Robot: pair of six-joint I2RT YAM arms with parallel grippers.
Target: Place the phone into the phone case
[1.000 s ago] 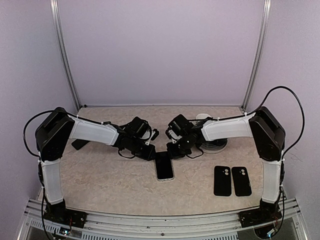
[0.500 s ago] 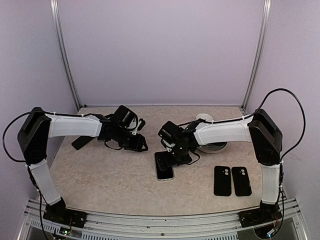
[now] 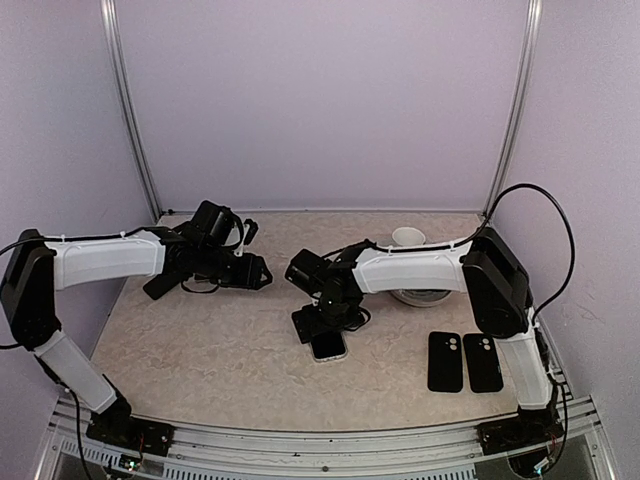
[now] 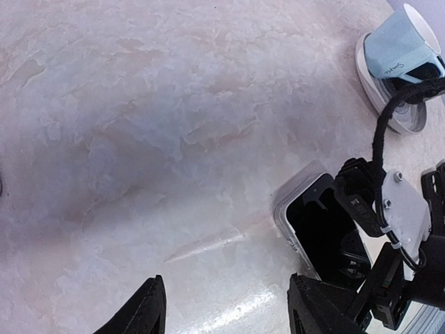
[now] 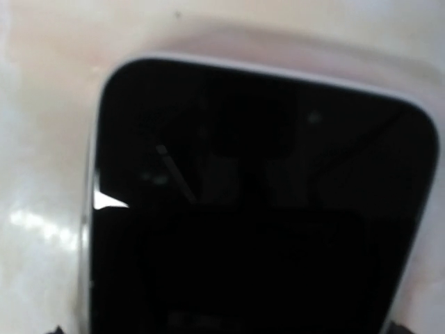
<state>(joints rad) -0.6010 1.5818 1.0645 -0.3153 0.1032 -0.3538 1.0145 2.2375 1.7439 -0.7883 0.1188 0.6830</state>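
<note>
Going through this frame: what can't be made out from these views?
- One end of the phone: covered by the right gripper in the top and left wrist views.
- Phone's edge detail: blurred in the right wrist view.
- Dark object: partly under the left arm, too small to name.

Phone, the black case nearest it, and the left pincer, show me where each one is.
phone (image 3: 330,348), top external view, bare near end of its screen.
black case (image 3: 445,361), top external view, its middle.
left pincer (image 4: 226,299), left wrist view, midway between its fingertips.
</note>
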